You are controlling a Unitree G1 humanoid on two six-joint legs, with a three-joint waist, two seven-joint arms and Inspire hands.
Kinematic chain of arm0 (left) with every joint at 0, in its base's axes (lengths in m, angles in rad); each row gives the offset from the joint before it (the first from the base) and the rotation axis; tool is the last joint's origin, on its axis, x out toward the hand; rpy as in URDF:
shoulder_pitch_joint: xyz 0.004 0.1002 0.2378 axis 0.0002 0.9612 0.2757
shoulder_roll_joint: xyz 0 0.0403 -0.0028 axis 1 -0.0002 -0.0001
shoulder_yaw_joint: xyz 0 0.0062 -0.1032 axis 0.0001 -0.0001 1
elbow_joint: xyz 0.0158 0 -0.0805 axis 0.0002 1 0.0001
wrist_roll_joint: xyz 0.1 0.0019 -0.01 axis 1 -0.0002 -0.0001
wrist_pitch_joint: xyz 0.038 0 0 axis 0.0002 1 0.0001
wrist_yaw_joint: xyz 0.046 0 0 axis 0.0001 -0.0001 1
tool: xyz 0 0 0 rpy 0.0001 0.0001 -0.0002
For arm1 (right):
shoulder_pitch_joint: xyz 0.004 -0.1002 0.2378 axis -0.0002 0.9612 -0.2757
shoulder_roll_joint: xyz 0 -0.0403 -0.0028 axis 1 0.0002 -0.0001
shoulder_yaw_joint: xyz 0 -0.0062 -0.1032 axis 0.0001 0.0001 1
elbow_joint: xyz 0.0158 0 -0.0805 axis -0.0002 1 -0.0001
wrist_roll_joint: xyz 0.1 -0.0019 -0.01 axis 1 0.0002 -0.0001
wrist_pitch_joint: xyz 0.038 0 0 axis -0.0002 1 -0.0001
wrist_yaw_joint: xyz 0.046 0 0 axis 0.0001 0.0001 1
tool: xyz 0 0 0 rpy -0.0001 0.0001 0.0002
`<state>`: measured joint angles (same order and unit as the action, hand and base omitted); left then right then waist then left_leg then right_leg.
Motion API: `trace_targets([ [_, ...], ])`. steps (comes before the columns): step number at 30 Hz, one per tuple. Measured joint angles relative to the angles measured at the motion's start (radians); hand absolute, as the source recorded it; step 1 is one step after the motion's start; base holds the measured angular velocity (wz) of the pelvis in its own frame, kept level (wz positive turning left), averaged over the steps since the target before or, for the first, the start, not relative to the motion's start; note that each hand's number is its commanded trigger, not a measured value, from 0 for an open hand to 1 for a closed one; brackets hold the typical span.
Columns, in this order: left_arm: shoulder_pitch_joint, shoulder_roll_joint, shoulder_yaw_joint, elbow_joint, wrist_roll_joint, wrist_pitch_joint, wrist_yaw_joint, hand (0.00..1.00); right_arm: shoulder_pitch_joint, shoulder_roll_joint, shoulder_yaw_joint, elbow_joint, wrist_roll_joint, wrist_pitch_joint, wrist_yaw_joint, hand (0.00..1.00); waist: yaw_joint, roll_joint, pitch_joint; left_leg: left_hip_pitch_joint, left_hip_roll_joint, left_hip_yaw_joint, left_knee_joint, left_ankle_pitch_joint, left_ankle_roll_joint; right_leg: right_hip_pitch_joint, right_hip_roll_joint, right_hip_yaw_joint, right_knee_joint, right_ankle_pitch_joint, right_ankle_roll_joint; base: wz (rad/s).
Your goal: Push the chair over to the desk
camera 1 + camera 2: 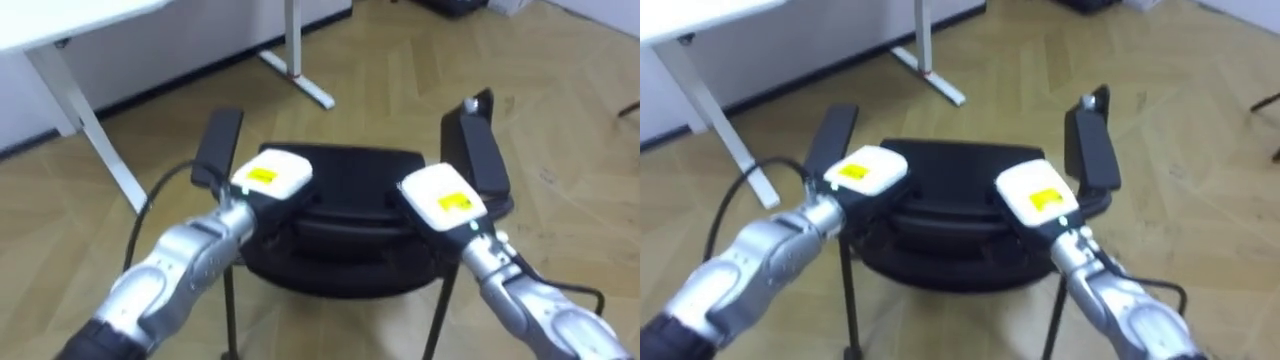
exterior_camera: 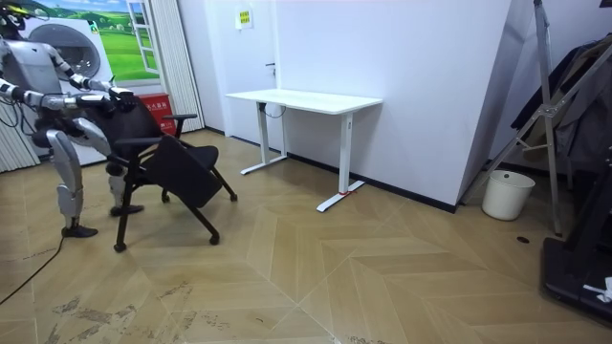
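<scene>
Behind the chair, my left hand and right hand lie on its backrest; whether they grasp it, I cannot tell. Better to push evenly with the 2 hands.

L hand & R hand: white rounded back covers, each w/ a yellow sticker. Small green light at R wrist. Forearms silver-grey, smooth, tapering to wrists. Thin black cable loops off L forearm, another by R forearm. Room view: torso & legs silver-grey, dark joints.
</scene>
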<state>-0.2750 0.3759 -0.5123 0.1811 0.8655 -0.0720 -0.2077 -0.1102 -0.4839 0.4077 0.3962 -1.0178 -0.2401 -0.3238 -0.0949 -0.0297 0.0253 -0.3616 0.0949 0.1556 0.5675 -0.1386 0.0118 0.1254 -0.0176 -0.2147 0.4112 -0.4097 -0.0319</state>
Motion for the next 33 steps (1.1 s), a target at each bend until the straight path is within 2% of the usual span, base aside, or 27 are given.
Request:
trace_targets([
  [1,0.008,0.003,0.000,0.000,-0.001,-0.016,-0.004,1.00,0.023,0.001,-0.005,-0.011,0.002,0.000,-0.002,1.00,0.005,-0.008,-0.0119,0.012,-0.011,0.011,0.005,0.006,0.031,-0.008,-0.014,0.005,0.030,-0.026,0.020,-0.24],
  [2,0.009,0.003,-0.001,-0.001,-0.001,-0.023,-0.005,1.00,0.035,0.001,-0.011,-0.019,0.002,0.000,-0.002,1.00,0.005,-0.014,-0.0160,0.016,-0.021,0.014,0.006,0.001,0.040,-0.008,-0.020,0.006,0.036,-0.034,0.028,-0.08],
  [4,0.007,0.005,0.001,-0.007,-0.001,-0.025,0.000,1.00,0.043,0.000,-0.022,-0.044,-0.001,0.005,-0.001,1.00,0.019,-0.017,-0.0168,0.021,-0.018,0.041,0.018,-0.012,0.066,-0.013,-0.028,0.017,0.041,-0.035,0.037,-0.24],
  [7,0.007,0.010,0.002,-0.015,-0.007,-0.024,0.004,1.00,0.043,-0.006,-0.022,-0.063,-0.003,0.013,-0.001,1.00,0.022,-0.010,-0.0165,0.018,-0.021,0.063,0.026,-0.027,0.073,-0.021,-0.046,0.030,0.041,-0.036,0.044,-0.19],
  [8,0.007,0.014,0.002,-0.022,-0.007,-0.024,0.003,1.00,0.042,-0.008,-0.022,-0.068,-0.004,0.013,-0.001,1.00,0.029,-0.013,-0.0177,0.017,-0.027,0.070,0.027,-0.037,0.070,-0.033,-0.058,0.040,0.057,-0.047,0.050,-0.29],
  [9,0.007,0.015,0.005,-0.025,-0.004,-0.030,0.003,1.00,0.043,-0.011,-0.023,-0.072,-0.004,0.013,-0.002,1.00,0.039,-0.025,-0.0246,0.017,-0.038,0.087,0.025,-0.044,0.075,-0.056,-0.077,0.056,0.089,-0.064,0.058,-0.33],
  [10,0.007,0.016,0.011,-0.026,-0.004,-0.038,0.006,1.00,0.043,-0.017,-0.026,-0.082,-0.001,0.013,-0.001,1.00,0.040,-0.033,-0.0280,0.016,-0.047,0.103,0.030,-0.055,0.081,-0.073,-0.093,0.068,0.123,-0.080,0.067,-0.23],
  [11,0.006,0.016,0.016,-0.026,-0.005,-0.044,0.007,1.00,0.042,-0.022,-0.026,-0.093,0.003,0.015,0.001,1.00,0.042,-0.037,-0.0265,0.015,-0.055,0.106,0.037,-0.062,0.086,-0.081,-0.105,0.071,0.145,-0.089,0.071,-0.19],
  [12,0.004,0.016,0.024,-0.025,-0.006,-0.057,0.015,1.00,0.037,-0.033,-0.026,-0.107,0.009,0.016,0.006,1.00,0.045,-0.044,-0.0244,0.013,-0.066,0.120,0.053,-0.083,0.102,-0.114,-0.130,0.072,0.224,-0.102,0.086,-0.25],
  [13,0.003,0.014,0.031,-0.021,-0.005,-0.061,0.025,1.00,0.027,-0.032,-0.025,-0.106,0.011,0.017,0.009,1.00,0.049,-0.045,-0.0228,0.013,-0.068,0.134,0.071,-0.100,0.108,-0.169,-0.159,0.060,0.344,-0.090,0.094,-0.28],
  [14,0.003,0.011,0.037,-0.015,-0.005,-0.064,0.027,1.00,0.021,-0.031,-0.022,-0.100,0.011,0.017,0.009,1.00,0.049,-0.045,-0.0214,0.015,-0.065,0.141,0.084,-0.111,0.112,-0.194,-0.175,0.048,0.403,-0.074,0.099,-0.30],
  [15,0.001,0.008,0.040,0.003,-0.005,-0.074,0.038,1.00,0.011,-0.030,-0.010,-0.090,0.018,0.021,0.012,1.00,0.055,-0.045,-0.0168,0.026,-0.064,0.151,0.101,-0.129,0.113,-0.237,-0.197,0.052,0.510,-0.031,0.106,-0.21],
  [16,-0.001,0.006,0.040,0.012,-0.005,-0.079,0.044,1.00,0.008,-0.030,-0.006,-0.086,0.023,0.023,0.014,1.00,0.054,-0.044,-0.0153,0.031,-0.064,0.152,0.106,-0.137,0.115,-0.255,-0.206,0.052,0.553,-0.003,0.104,-0.14],
  [17,-0.005,0.004,0.040,0.027,-0.004,-0.088,0.053,1.00,0.007,-0.029,-0.002,-0.077,0.025,0.023,0.015,1.00,0.048,-0.040,-0.0102,0.043,-0.065,0.151,0.111,-0.148,0.119,-0.286,-0.217,0.053,0.625,0.059,0.103,0.00],
  [19,-0.005,0.006,0.038,0.027,-0.004,-0.089,0.066,1.00,0.004,-0.026,0.001,-0.060,0.025,0.022,0.001,1.00,0.043,-0.020,0.0005,0.052,-0.052,0.146,0.121,-0.170,0.125,-0.348,-0.222,0.059,0.721,0.194,0.094,-0.11],
  [21,-0.008,0.014,0.038,0.028,-0.005,-0.091,0.077,1.00,-0.009,-0.020,0.007,-0.045,0.025,0.019,-0.007,1.00,0.046,-0.006,0.0059,0.053,-0.047,0.141,0.129,-0.184,0.132,-0.395,-0.224,0.063,0.771,0.260,0.092,-0.34],
  [22,-0.008,0.020,0.038,0.029,-0.008,-0.089,0.088,1.00,-0.024,-0.018,0.015,-0.036,0.025,0.018,-0.011,1.00,0.048,0.001,0.0085,0.054,-0.042,0.140,0.138,-0.197,0.136,-0.429,-0.215,0.058,0.782,0.259,0.098,-0.41],
  [23,-0.008,0.023,0.038,0.029,-0.010,-0.089,0.093,1.00,-0.033,-0.018,0.020,-0.034,0.025,0.017,-0.011,1.00,0.048,0.006,0.0116,0.054,-0.041,0.138,0.143,-0.201,0.138,-0.450,-0.208,0.055,0.786,0.246,0.101,-0.35],
  [24,-0.008,0.023,0.039,0.039,-0.011,-0.089,0.103,1.00,-0.042,-0.018,0.028,-0.026,0.025,0.017,-0.012,1.00,0.048,0.020,0.0138,0.058,-0.041,0.126,0.147,-0.207,0.141,-0.489,-0.198,0.040,0.785,0.216,0.100,-0.07],
  [25,-0.009,0.017,0.038,0.054,-0.011,-0.095,0.111,1.00,-0.042,-0.019,0.032,-0.023,0.025,0.018,-0.014,1.00,0.039,0.028,0.0110,0.063,-0.041,0.112,0.148,-0.212,0.142,-0.522,-0.184,0.019,0.759,0.197,0.101,0.11],
  [26,-0.010,0.017,0.038,0.064,-0.011,-0.101,0.115,1.00,-0.041,-0.019,0.034,-0.023,0.025,0.019,-0.014,1.00,0.035,0.036,0.0144,0.069,-0.040,0.108,0.148,-0.213,0.141,-0.536,-0.177,0.013,0.731,0.191,0.103,0.29],
  [28,-0.012,0.021,0.037,0.087,-0.015,-0.122,0.128,1.00,-0.036,-0.014,0.039,-0.024,0.025,0.020,-0.013,1.00,0.014,0.031,0.0113,0.079,-0.040,0.100,0.161,-0.228,0.138,-0.579,-0.154,0.011,0.554,0.186,0.102,0.27],
  [29,-0.012,0.024,0.037,0.087,-0.020,-0.123,0.128,1.00,-0.035,-0.012,0.039,-0.025,0.025,0.020,-0.012,1.00,0.010,0.029,0.0098,0.078,-0.041,0.098,0.168,-0.234,0.137,-0.586,-0.153,0.009,0.499,0.187,0.101,0.25],
  [30,-0.012,0.029,0.037,0.087,-0.027,-0.125,0.128,1.00,-0.035,-0.011,0.039,-0.030,0.025,0.020,-0.008,1.00,0.001,0.025,0.0071,0.073,-0.044,0.090,0.183,-0.247,0.133,-0.590,-0.153,0.007,0.396,0.194,0.090,0.26],
  [33,-0.012,0.032,0.037,0.089,-0.030,-0.126,0.126,1.00,-0.033,-0.013,0.039,-0.041,0.025,0.020,0.000,1.00,-0.012,0.018,-0.0011,0.080,-0.054,0.077,0.208,-0.280,0.121,-0.585,-0.152,0.022,0.278,0.212,0.073,0.13],
])
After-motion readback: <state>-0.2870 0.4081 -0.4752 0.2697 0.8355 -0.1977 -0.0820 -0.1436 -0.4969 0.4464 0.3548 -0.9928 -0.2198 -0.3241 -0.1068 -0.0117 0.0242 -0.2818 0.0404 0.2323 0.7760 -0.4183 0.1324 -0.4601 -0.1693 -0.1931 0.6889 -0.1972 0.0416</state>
